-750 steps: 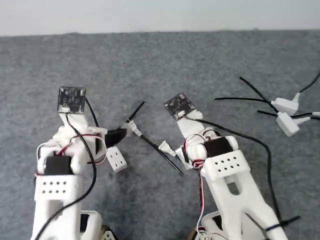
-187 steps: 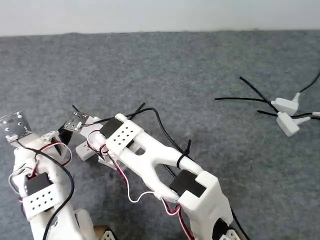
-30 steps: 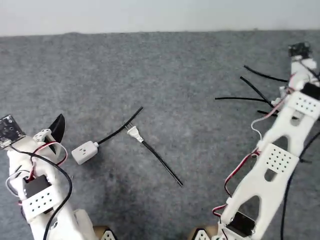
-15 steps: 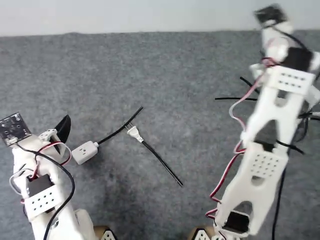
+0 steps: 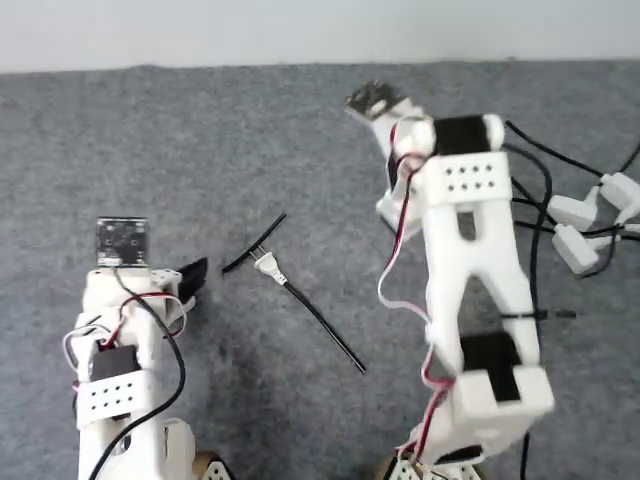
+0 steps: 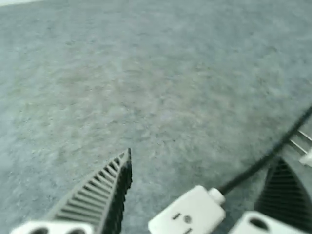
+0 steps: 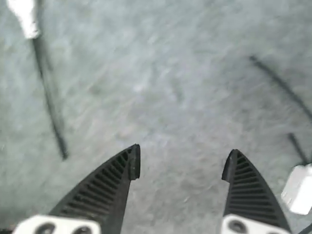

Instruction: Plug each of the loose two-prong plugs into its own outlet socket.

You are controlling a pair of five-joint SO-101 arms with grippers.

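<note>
right end effector (image 7: 184, 158) swung in from desk (image 5: 300, 130) right edge, wide; left end effector (image 6: 202, 163) wide astride outlet socket (image 6: 187, 219), may shove it.

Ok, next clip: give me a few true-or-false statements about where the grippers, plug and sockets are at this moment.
1. The left gripper is open, with a white outlet socket block on a black cord between its fingers. True.
2. The right gripper is shut on a plug. False: it is open and empty above the grey carpet.
3. The white two-prong plug on a black cord lies unplugged on the carpet. True.
4. Every socket block lies beside the left arm. False: more white blocks lie beyond the right arm.
</note>
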